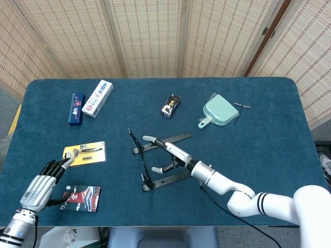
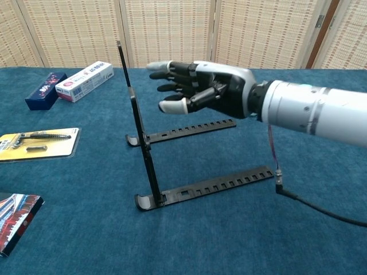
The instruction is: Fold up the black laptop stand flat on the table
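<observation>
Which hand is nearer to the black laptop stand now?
The right hand is nearer, open just above the laptop stand. The left hand is far away at the table's near left edge.

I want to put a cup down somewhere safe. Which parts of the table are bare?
The widest bare cloth is the right side of the table, below the mint dustpan. A smaller patch lies between the toothpaste box and the small black box. The laptop stand and left front are crowded.
</observation>
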You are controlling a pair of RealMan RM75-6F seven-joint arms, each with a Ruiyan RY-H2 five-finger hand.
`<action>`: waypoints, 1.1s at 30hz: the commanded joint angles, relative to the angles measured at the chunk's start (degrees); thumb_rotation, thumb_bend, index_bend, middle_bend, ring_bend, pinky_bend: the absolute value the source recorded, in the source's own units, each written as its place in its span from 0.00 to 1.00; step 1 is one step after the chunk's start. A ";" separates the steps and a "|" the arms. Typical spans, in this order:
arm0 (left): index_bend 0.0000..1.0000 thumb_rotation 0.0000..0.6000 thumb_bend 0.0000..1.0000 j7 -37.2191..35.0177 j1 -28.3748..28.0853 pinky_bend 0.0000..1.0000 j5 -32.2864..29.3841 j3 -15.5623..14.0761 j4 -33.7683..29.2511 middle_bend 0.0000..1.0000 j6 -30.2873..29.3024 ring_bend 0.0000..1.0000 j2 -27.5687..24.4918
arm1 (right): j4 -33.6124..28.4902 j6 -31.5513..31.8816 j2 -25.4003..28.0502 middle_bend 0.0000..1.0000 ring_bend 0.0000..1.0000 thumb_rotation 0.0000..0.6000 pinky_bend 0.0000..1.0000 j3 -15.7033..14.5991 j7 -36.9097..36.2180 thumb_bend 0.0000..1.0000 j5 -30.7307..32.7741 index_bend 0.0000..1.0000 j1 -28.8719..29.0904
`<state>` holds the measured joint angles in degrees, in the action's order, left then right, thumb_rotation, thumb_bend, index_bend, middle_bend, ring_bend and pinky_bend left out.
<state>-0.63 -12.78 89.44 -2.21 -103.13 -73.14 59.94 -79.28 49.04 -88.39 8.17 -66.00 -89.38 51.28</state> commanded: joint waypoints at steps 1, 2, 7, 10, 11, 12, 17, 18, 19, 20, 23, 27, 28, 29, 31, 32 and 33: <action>0.01 1.00 0.27 -0.85 -0.73 0.03 0.77 0.32 -0.07 0.08 0.25 0.11 0.52 | -5.90 3.99 6.16 0.00 0.00 1.00 0.06 0.48 4.17 0.18 0.05 0.00 -2.71; 0.01 1.00 0.27 -1.55 -1.34 0.03 1.10 0.55 0.15 0.08 0.79 0.11 0.88 | -7.15 4.93 7.84 0.00 0.00 1.00 0.06 0.84 5.01 0.18 0.28 0.00 -3.25; 0.01 1.00 0.27 -3.43 -5.13 0.03 2.64 1.28 1.39 0.08 5.02 0.11 2.05 | -11.72 7.18 13.96 0.00 0.00 1.00 0.06 2.05 7.86 0.18 1.81 0.00 -5.10; 0.01 1.00 0.27 -3.44 -6.82 0.03 2.79 1.49 1.74 0.08 7.16 0.11 2.68 | -12.98 6.49 15.55 0.00 0.00 1.00 0.06 1.68 10.82 0.17 1.35 0.00 -4.91; 0.01 1.00 0.27 -3.25 -7.37 0.03 2.73 1.54 1.82 0.08 7.87 0.11 2.92 | -13.26 6.09 15.80 0.00 0.00 1.00 0.06 1.47 12.46 0.17 0.84 0.00 -4.57; 0.01 1.00 0.27 -3.07 -7.66 0.03 2.69 1.58 1.84 0.08 8.19 0.11 3.10 | -13.50 5.77 15.93 0.00 0.00 1.00 0.06 1.27 13.48 0.17 0.23 0.00 -4.22; 0.01 1.00 0.27 -1.86 -7.86 0.03 2.45 1.36 1.19 0.08 7.99 0.11 3.47 | -16.18 5.49 17.40 0.00 0.00 1.00 0.06 0.12 14.95 0.15 -5.18 0.00 -2.12; 0.01 1.00 0.27 -1.73 -7.78 0.03 2.36 1.29 1.08 0.08 7.83 0.11 3.43 | -16.78 5.71 17.78 0.00 0.00 1.00 0.06 -0.20 15.24 0.14 -6.31 0.00 -1.86; 0.01 1.00 0.27 -1.58 -7.67 0.03 2.18 1.23 0.98 0.08 7.61 0.11 3.36 | -17.65 5.99 18.34 0.00 0.00 1.00 0.06 -0.67 15.71 0.13 -7.79 0.00 -1.53; 0.01 1.00 0.27 -1.48 -7.58 0.03 2.04 1.20 0.96 0.08 7.44 0.11 3.32 | -18.39 6.17 18.78 0.00 0.00 1.00 0.06 -1.02 16.08 0.12 -8.80 0.00 -1.30; 0.01 1.00 0.27 -1.22 -7.34 0.03 1.44 1.13 1.11 0.08 7.03 0.11 3.31 | -20.97 5.75 20.65 0.00 0.00 1.00 0.06 -2.37 17.70 0.09 -12.10 0.00 -0.13; 0.01 1.00 0.27 -0.90 -7.02 0.03 0.64 1.07 1.29 0.08 6.56 0.11 3.60 | -23.32 3.65 22.54 0.00 0.00 1.00 0.06 -3.18 22.15 0.05 -14.26 0.00 1.77; 0.01 1.00 0.27 -0.77 -6.91 0.03 0.51 1.03 1.31 0.08 6.38 0.11 3.68 | -23.84 2.92 22.88 0.00 0.00 1.00 0.06 -3.15 23.96 0.04 -14.33 0.00 2.28; 0.01 1.00 0.27 -0.66 -6.83 0.03 0.44 0.98 1.33 0.08 6.25 0.11 3.74 | -24.21 2.38 23.08 0.00 0.00 1.00 0.06 -3.09 25.20 0.03 -14.24 0.00 2.63; 0.01 1.00 0.27 -0.54 -6.61 0.03 0.31 0.82 1.32 0.08 5.97 0.11 3.76 | -24.95 0.91 23.55 0.00 0.00 1.00 0.06 -2.94 27.51 0.03 -13.77 0.00 3.54; 0.01 1.00 0.27 -0.55 -6.53 0.03 0.24 0.74 1.30 0.08 5.88 0.11 3.76 | -25.15 0.29 23.70 0.01 0.00 1.00 0.06 -2.85 28.29 0.03 -13.53 0.00 3.97; 0.01 1.00 0.27 -0.55 -6.46 0.03 0.15 0.68 1.30 0.08 5.81 0.11 3.74 | -25.23 -0.33 23.82 0.02 0.00 1.00 0.06 -2.74 29.15 0.03 -13.30 0.00 4.40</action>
<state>-1.18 -19.26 89.62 -1.50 -101.83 -67.30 63.69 -103.68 50.18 -65.27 5.37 -38.56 -102.96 54.50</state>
